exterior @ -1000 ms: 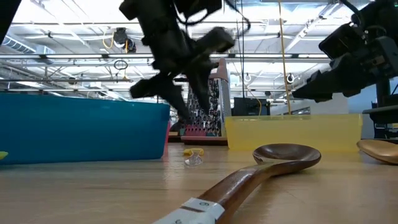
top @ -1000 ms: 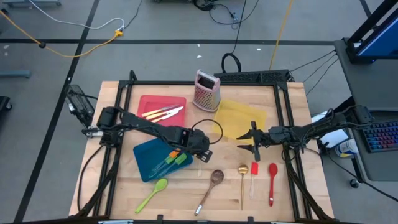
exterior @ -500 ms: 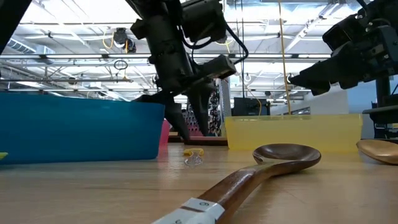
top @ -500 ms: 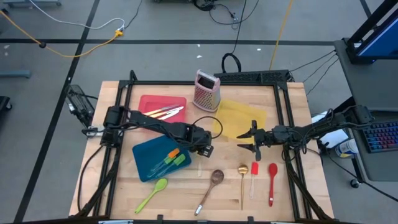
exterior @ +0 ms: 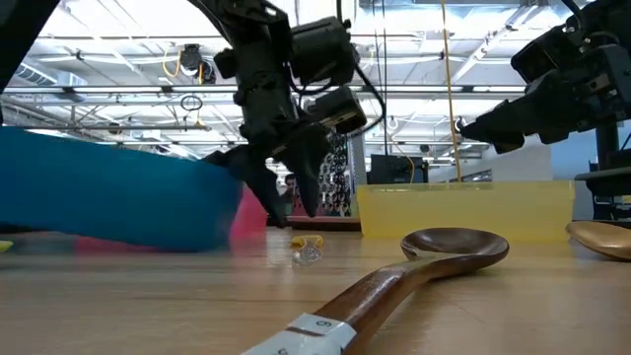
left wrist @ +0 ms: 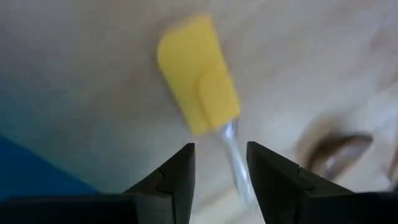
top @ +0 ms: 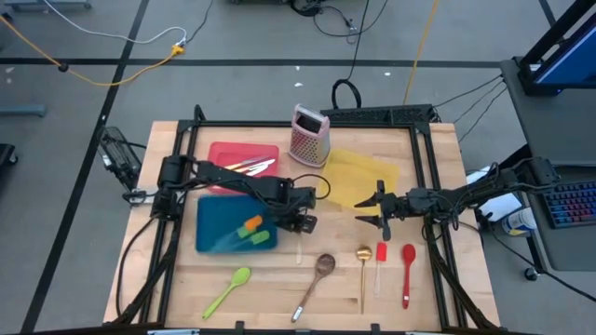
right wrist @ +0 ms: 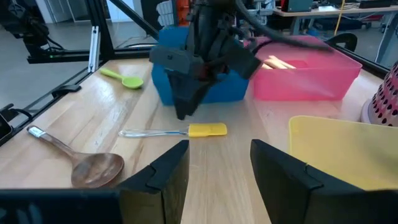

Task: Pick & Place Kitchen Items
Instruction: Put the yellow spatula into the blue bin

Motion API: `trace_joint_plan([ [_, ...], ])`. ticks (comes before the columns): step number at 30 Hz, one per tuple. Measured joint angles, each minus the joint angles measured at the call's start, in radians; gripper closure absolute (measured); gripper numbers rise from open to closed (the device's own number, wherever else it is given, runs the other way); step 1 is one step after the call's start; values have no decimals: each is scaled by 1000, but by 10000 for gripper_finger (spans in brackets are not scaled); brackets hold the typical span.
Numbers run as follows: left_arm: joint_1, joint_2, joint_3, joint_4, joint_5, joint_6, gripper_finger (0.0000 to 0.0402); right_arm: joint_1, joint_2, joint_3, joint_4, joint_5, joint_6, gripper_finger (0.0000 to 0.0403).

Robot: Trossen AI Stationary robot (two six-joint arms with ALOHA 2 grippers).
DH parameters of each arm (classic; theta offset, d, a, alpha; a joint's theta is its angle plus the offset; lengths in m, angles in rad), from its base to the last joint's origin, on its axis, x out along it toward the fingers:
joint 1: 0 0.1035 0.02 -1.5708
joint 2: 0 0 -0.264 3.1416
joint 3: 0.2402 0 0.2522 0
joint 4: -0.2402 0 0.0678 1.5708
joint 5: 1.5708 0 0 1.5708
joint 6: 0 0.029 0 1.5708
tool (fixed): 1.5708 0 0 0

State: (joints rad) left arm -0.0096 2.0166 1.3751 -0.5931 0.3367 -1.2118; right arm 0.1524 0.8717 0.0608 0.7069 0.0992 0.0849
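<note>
Two sets of jaws stand parted and empty; the left gripper (top: 300, 221) hangs low over the yellow spatula (right wrist: 200, 130), which lies on the worktop near its middle, just beside the blue bin (top: 233, 226); the right gripper (top: 380, 210) waits near the yellow bin (top: 365, 177) toward the right edge. The risk, as I judge it: the spatula's thin clear handle (left wrist: 235, 163) lies flat, so closing fingers may skid over it or nudge it; the arm may also knock the blue bin holding the orange and green spatulas (top: 250, 231).

Yellow spatula (right wrist: 200, 130), blue tray (top: 216, 226), pink tray (top: 226, 154), green spoon (top: 228, 289), red spoon (top: 408, 270)
</note>
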Motion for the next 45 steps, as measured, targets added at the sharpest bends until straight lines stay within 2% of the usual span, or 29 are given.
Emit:
trace_joint_plan([
  [2,13,-6,-3,-9,82,-11,252,0,0,0,-11,0,0,239],
  [4,22,-19,-2,-26,116,-40,252,0,0,0,-11,0,0,239],
  [8,31,-38,-1,-47,101,-43,252,0,0,0,-15,0,-4,239],
  [12,30,-92,-1,-70,10,-47,260,0,0,0,-19,0,-22,239],
  [18,4,-191,1,-94,-191,-56,282,0,0,0,-17,0,-23,239],
  [23,-36,-188,3,-91,-166,-105,296,0,0,-1,-15,0,-23,239],
  [26,-52,-182,24,-93,-186,-106,301,0,0,-1,-9,0,-23,239],
  [29,-63,-181,90,-143,-232,-86,307,0,0,-1,0,0,-24,239],
  [34,-82,-183,280,-307,-340,-48,317,0,0,-1,7,0,-48,239],
  [38,-99,-183,391,-339,-411,-21,327,0,0,-1,7,0,-47,239],
  [41,-110,-185,418,-314,-498,40,331,0,0,-1,7,0,-48,239],
  [45,-111,-184,378,-320,-540,85,332,0,0,-1,7,0,-48,239],
])
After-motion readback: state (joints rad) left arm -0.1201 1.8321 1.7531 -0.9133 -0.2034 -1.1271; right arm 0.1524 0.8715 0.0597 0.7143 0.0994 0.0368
